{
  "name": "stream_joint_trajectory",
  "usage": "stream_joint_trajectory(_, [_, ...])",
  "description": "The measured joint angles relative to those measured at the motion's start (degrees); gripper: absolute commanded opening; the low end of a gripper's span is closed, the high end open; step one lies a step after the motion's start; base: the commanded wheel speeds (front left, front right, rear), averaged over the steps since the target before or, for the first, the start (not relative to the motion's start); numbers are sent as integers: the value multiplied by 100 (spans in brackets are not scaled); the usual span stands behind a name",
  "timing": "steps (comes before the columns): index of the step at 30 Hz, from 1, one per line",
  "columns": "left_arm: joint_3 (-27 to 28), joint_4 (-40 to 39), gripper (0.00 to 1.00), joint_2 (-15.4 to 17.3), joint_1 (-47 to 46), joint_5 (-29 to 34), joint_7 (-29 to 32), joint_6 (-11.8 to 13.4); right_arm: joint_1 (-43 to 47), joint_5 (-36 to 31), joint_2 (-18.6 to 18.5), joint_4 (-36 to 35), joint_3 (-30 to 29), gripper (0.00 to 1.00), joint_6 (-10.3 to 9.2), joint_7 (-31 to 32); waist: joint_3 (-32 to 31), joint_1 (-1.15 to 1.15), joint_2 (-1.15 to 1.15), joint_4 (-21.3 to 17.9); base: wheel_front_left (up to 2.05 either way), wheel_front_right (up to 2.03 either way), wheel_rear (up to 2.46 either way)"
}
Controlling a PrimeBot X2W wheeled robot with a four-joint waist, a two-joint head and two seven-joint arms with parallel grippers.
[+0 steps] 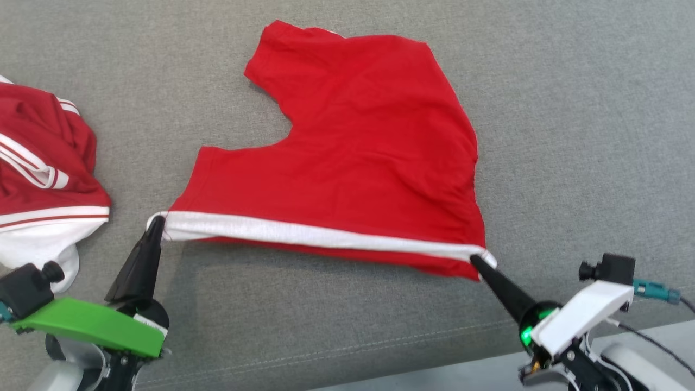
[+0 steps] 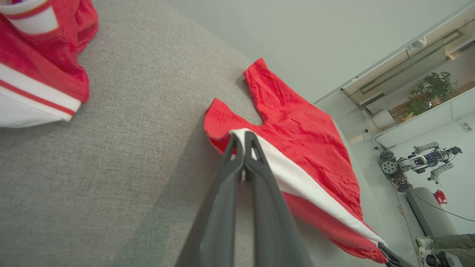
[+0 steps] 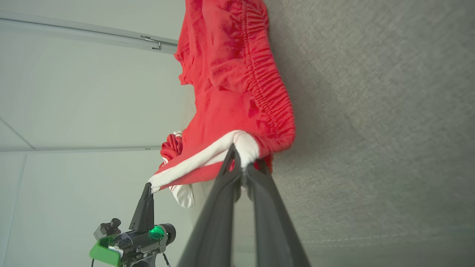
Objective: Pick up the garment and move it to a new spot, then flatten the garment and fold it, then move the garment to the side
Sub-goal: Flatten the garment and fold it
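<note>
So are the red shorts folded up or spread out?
Spread out. The red shorts lie open on the grey cushion, white edge pinched by left gripper and right gripper.

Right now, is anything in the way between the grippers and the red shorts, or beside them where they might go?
Nothing between: the left gripper and right gripper are both shut on the red shorts at the white stripe. Another red-and-white garment lies to their left; nothing visible blocks the grey surface on the right.
</note>
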Motion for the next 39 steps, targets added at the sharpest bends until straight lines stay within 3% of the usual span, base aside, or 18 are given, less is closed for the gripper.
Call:
stream_joint_trajectory(9, [232, -500, 0, 425, 1098, -98, -2, 261, 1088, 201, -309, -485, 561, 0, -18, 244, -244, 0, 0, 175, 0, 0, 0])
stream_joint_trajectory(19, [719, -1188, 0, 920, 1594, -74, -19, 323, 1392, 272, -386, -900, 817, 0, 9, 413, -224, 0, 0, 168, 0, 0, 0])
stream_joint_trajectory(32, [1054, -1986, 0, 1830, 1434, -54, 500, 344, 1341, 681, 22, -1272, 591, 0, 341, 410, -69, 0, 0, -280, 0, 0, 0])
stream_joint_trajectory(39, [1240, -2093, 0, 1923, 1422, -130, 655, 396, 1240, 671, 167, -1288, 688, 0, 447, 437, 35, 0, 0, -643, 0, 0, 0])
